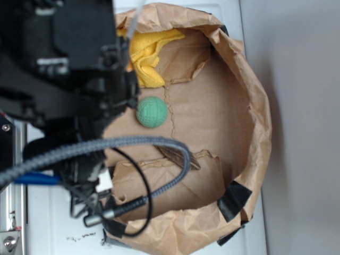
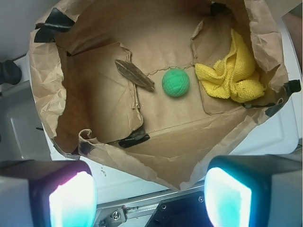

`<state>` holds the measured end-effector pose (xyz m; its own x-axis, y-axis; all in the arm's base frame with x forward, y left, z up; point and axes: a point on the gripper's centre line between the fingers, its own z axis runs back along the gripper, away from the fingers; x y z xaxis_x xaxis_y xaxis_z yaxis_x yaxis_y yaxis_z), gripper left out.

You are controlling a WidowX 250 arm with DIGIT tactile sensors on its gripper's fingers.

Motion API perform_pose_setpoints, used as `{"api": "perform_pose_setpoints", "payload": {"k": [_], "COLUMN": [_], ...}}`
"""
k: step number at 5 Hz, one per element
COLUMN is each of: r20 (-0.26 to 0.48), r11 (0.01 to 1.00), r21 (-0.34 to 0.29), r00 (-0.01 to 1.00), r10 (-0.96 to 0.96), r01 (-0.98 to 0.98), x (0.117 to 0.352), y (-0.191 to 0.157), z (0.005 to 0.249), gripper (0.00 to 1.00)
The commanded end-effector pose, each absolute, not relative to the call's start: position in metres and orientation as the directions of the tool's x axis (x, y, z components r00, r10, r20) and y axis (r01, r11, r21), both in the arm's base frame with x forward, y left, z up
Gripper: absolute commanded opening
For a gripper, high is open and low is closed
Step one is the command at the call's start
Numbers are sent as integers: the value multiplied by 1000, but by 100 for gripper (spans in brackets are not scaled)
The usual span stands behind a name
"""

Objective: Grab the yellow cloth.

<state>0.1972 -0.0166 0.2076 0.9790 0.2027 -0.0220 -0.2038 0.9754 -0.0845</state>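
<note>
The yellow cloth (image 1: 146, 56) (image 2: 233, 72) lies crumpled against the inner wall of a brown paper bag (image 1: 234, 101) (image 2: 94, 99), at its top left in the exterior view and right side in the wrist view. A green textured ball (image 1: 152, 111) (image 2: 175, 82) rests beside it on the bag floor. My gripper (image 2: 150, 198) is open, high above and outside the bag's near rim, with nothing between its glowing pads (image 2: 73, 201). In the exterior view the black arm (image 1: 69, 74) covers the gripper and the cloth's left part.
A dark brown leaf-like strip (image 2: 135, 74) (image 1: 178, 156) lies on the bag floor left of the ball in the wrist view. Black tape patches (image 1: 234, 199) hold the bag's torn rim. The bag sits on a white surface (image 2: 279, 132). A grey cable (image 1: 133, 143) loops over the bag.
</note>
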Motion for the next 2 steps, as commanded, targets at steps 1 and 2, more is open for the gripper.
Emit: {"api": "perform_pose_setpoints", "payload": {"k": [1, 2], "r20": [25, 14], "r11": [903, 861], "r21": [-66, -52], "r00": [904, 861], "r10": [426, 508], "r01": [-424, -506], "x": [258, 263], "y": [23, 37], "z": [133, 103], "gripper": [100, 100]}}
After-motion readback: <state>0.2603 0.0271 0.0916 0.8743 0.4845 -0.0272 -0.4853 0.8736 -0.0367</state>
